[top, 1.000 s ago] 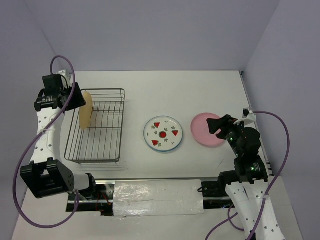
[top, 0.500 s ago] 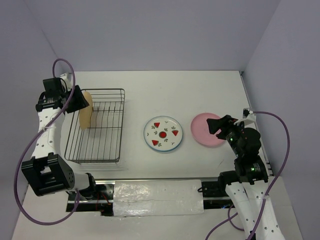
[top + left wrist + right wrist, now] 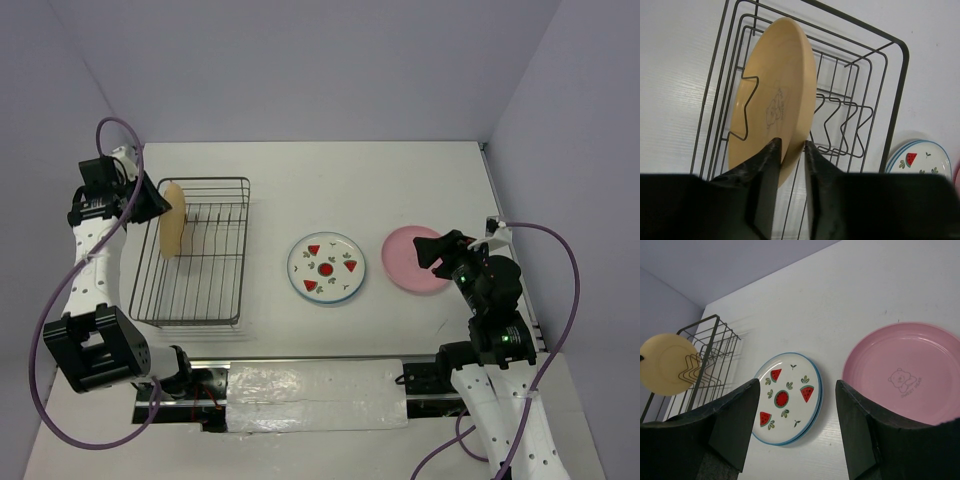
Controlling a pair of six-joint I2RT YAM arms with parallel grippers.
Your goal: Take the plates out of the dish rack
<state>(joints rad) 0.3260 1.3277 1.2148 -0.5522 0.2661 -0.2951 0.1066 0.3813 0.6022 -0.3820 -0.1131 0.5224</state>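
Tan-yellow plate (image 3: 775, 100) stands on edge in the dark wire dish rack (image 3: 195, 255), and we see the left end effector (image 3: 790, 142) clamped on the rim nearest it, one finger on each face. The right end effector (image 3: 797, 385) hangs open and empty above the table (image 3: 840, 305). The pink plate (image 3: 905, 375) lies ahead to its right and the watermelon plate (image 3: 787, 400) ahead to its left, both flat.

From above and behind I see the whole table (image 3: 400, 180), my left wrist camera looks closely at the tan plate (image 3: 775, 85) in the dish rack (image 3: 840, 120), and my low right wrist camera shares both from afar.
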